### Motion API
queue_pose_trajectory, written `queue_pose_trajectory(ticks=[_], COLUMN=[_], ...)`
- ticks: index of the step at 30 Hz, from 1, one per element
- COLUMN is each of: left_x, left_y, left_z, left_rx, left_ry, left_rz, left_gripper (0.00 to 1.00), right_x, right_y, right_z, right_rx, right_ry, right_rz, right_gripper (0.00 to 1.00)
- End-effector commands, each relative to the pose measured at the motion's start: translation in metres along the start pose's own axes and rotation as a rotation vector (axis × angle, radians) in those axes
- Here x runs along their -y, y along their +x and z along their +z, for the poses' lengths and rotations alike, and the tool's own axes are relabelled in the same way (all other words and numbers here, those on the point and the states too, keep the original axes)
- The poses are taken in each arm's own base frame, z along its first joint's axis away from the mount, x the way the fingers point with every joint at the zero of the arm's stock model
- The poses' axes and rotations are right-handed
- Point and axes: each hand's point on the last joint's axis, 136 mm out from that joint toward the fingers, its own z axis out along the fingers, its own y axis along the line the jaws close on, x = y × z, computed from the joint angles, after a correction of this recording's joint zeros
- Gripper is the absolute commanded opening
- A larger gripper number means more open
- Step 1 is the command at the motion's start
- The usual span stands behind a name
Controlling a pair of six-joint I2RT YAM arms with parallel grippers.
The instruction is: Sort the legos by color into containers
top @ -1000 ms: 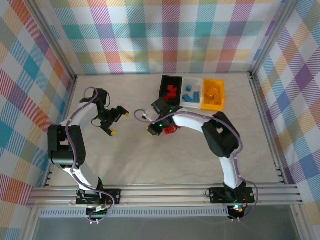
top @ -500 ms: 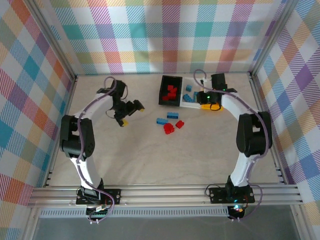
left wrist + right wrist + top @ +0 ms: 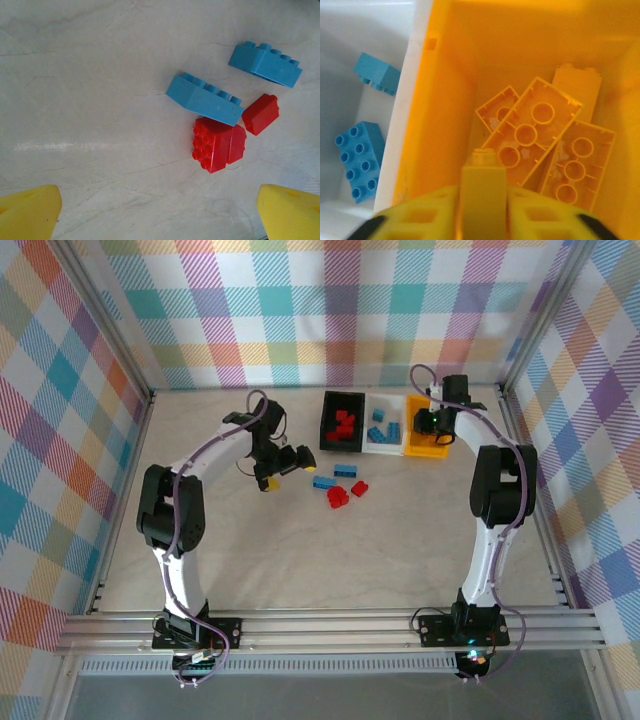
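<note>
Yellow-tipped left claw [image 3: 288, 468] is spread wide in the top view. Blue bricks [image 3: 322, 481] and red bricks [image 3: 338, 496] lie loose on the table [image 3: 300, 560] just right of it. Right claw [image 3: 437, 423] is over the yellow bin [image 3: 425, 446], far right.

Left wrist: fingertips [image 3: 27, 212] well apart, bricks beyond them, no contact.

Right wrist: yellow brick [image 3: 482, 192] upright between the pads [image 3: 420, 217], above the bin. Cannot tell whether it is gripped or loose.

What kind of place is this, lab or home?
Probably a lab robot cell, not a home: an aluminium frame boxes in the table, plaid cloth backdrops cover the walls, and the left arm and right arm are bolted to the front rail.
</note>
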Motion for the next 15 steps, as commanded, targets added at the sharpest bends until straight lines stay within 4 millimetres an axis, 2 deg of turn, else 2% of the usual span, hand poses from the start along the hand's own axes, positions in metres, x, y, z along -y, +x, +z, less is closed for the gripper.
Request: queue_pose_trajectory(ticks=[1,4,7,9,11,15], left_x=[0.001,0.001,0.0,-0.004,-0.009,-0.015], left_y=[0.004,0.002,0.002,0.002,0.003,0.006], left_z=[0.001,0.005,0.01,0.014,0.019,0.026], left_rx=[-0.029,-0.036,-0.049,-0.053,-0.061,-0.076], left_ry=[-0.008,-0.009,-0.017,-0.029,-0.044,-0.057], left_rz=[0.023,0.027,0.034,0.035,0.032,0.013], left_gripper=[1.0,1.0,1.0,1.0,1.0,1.0], right_x=[-0.006,-0.022,-0.06,-0.097,-0.134,-0.188], right_y=[-0.014,-0.015,0.002,0.03,0.069,0.15], right_z=[-0.016,-0.04,-0.064,-0.077,-0.088,-0.092], right_rx=[0.039,0.071,0.055,0.007,-0.057,-0.191], right_ry=[-0.016,-0.036,-0.093,-0.188,-0.289,-0.436], right_rz=[-0.015,-0.063,-0.153,-0.216,-0.268,-0.427], right_gripper=[0.41,0.45,0.51,0.56,0.6,0.61])
